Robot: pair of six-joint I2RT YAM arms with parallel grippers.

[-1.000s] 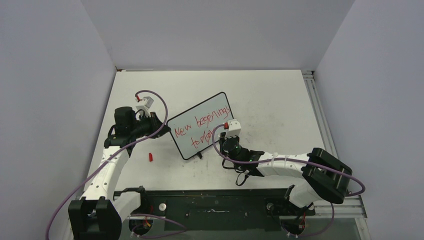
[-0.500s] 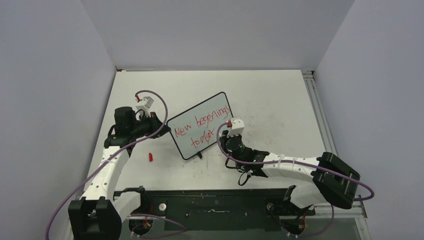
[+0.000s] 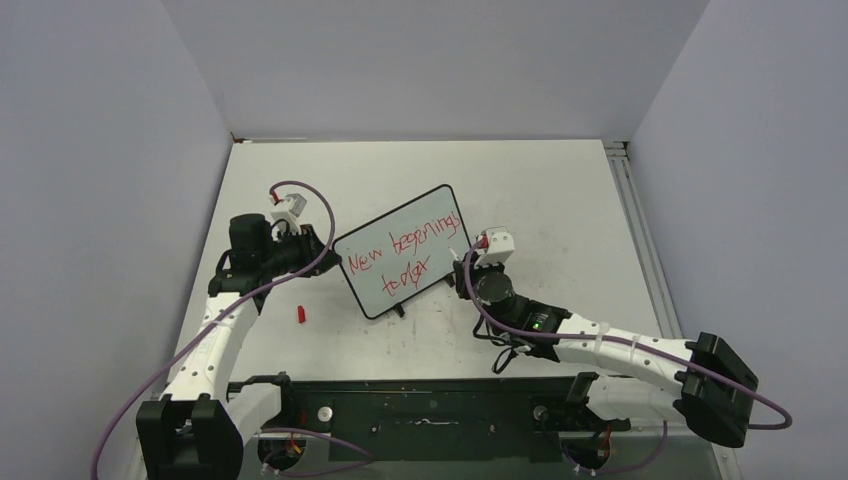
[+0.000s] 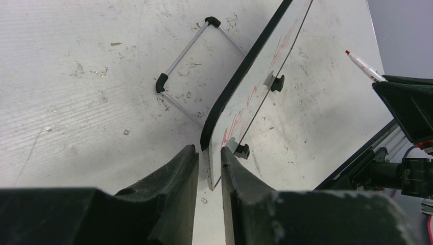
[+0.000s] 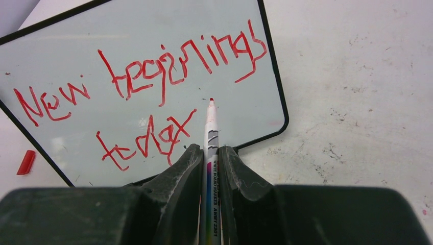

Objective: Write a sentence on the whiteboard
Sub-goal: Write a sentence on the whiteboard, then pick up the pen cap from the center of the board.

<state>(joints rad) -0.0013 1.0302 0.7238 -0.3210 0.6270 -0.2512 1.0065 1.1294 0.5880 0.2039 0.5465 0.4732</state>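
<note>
The whiteboard [image 3: 420, 262] stands tilted mid-table on two small black feet. On its face is the sentence [image 3: 400, 243], red lettering in two lines reading roughly "New beginnings today" [image 5: 173, 71]. My left gripper [image 3: 326, 250] straddles the board's left edge [image 4: 245, 66]; its jaws stand slightly apart, with a thin gap beside the edge [image 4: 209, 153]. To the right of the board, my right gripper [image 3: 466, 266] is shut on a white marker [image 5: 210, 132]. The marker's red tip hovers off the board face near its lower right corner. The marker [image 4: 363, 66] also shows in the left wrist view.
A small red marker cap [image 3: 301, 314] lies on the tabletop left of the board's near corner, also seen as the cap [image 5: 25, 162] in the right wrist view. A thin wire stand [image 4: 194, 66] sits behind the board. A black rail [image 3: 430, 400] runs along the near edge.
My right arm has risen, taking the marker tip off the end of the second line. My left jaws have eased slightly apart at the board's edge.
</note>
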